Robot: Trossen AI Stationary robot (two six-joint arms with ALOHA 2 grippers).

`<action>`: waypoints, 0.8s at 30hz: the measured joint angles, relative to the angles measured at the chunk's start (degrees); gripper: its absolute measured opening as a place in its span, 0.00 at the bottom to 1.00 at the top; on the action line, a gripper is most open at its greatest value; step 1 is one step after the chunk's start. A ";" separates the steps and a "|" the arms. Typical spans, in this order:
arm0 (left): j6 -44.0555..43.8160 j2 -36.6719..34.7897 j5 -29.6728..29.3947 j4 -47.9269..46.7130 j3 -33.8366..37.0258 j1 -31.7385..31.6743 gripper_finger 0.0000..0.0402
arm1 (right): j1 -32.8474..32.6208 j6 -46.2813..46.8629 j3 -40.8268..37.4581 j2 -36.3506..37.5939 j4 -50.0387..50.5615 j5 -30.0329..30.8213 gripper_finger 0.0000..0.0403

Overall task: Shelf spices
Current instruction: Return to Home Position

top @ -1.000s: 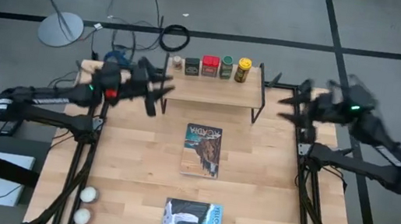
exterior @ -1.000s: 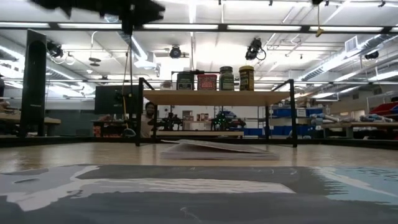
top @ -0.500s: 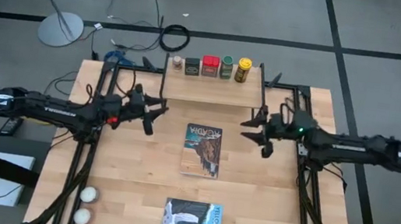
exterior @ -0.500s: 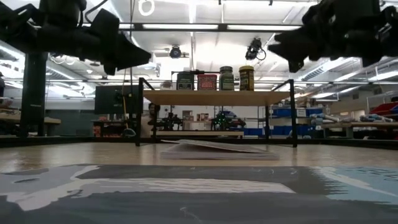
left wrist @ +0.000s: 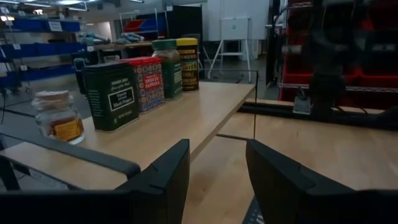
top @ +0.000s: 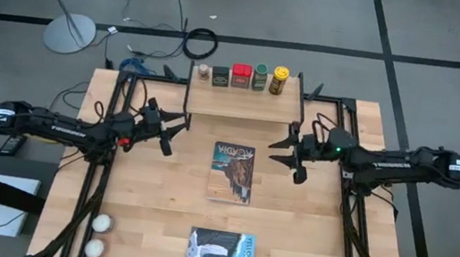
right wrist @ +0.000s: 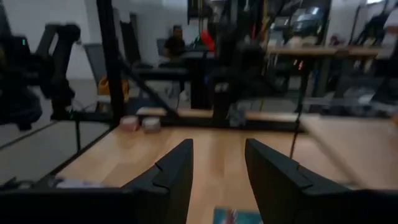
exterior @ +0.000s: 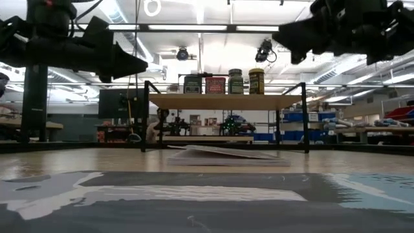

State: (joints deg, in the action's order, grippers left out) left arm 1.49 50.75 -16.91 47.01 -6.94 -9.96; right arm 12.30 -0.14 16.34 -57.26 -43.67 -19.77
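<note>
Spices: tiny pale jar [top: 203,73], dark square tin [top: 220,75], red tin [top: 240,75], green jar [top: 260,77] and yellow-lidded jar [top: 279,80], upright in one row on the shelf [top: 242,105].
Left gripper [top: 177,131]: fingers spread, empty, near the shelf's left legs.
Right gripper [top: 281,154]: fingers spread, empty, near the shelf's right legs.
Between grippers: magazine [top: 232,172] flat on the table [top: 305,238].
Near edge: second magazine [top: 220,255]; white balls [top: 99,222] at the left corner.

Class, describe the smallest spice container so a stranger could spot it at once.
In the high view, find the low light-wood shelf at the wooden table's top edge, holding a row of five containers. The tiny pale jar ends the row on the left, next to the dark square tin. It alone is see-through and shorter than the others.
</note>
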 joint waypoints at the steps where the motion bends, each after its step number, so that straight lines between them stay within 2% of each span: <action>1: 0.09 -0.55 0.01 -0.19 0.37 0.00 0.40 | 0.38 -0.06 0.18 1.60 0.64 -0.02 0.36; 5: 0.51 -3.25 0.03 -0.23 1.83 0.00 0.40 | 2.39 -0.77 0.48 10.20 7.13 -0.01 0.35; 9: 1.25 -8.15 0.50 -0.85 3.29 0.00 0.40 | 4.10 -1.16 0.48 21.48 17.77 0.38 0.35; 13: 1.30 -14.29 0.21 -7.38 3.63 0.00 0.40 | 5.05 -2.27 0.48 32.52 28.42 2.97 0.35; 16: 1.12 -18.16 0.02 -12.39 3.63 0.00 0.40 | 5.31 -3.88 0.48 39.49 35.41 7.26 0.35; 20: 1.01 -22.07 0.00 -16.33 3.63 0.00 0.40 | 5.35 -2.36 0.48 45.90 44.08 13.65 0.35; 24: 1.10 -25.23 -1.32 -20.05 3.63 0.00 0.40 | 5.32 -1.28 0.48 48.79 49.75 14.32 0.36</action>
State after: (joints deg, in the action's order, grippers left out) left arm 2.59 25.51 -18.23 26.96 -3.31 -9.96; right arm 17.63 -1.42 16.82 -8.47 6.08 -5.45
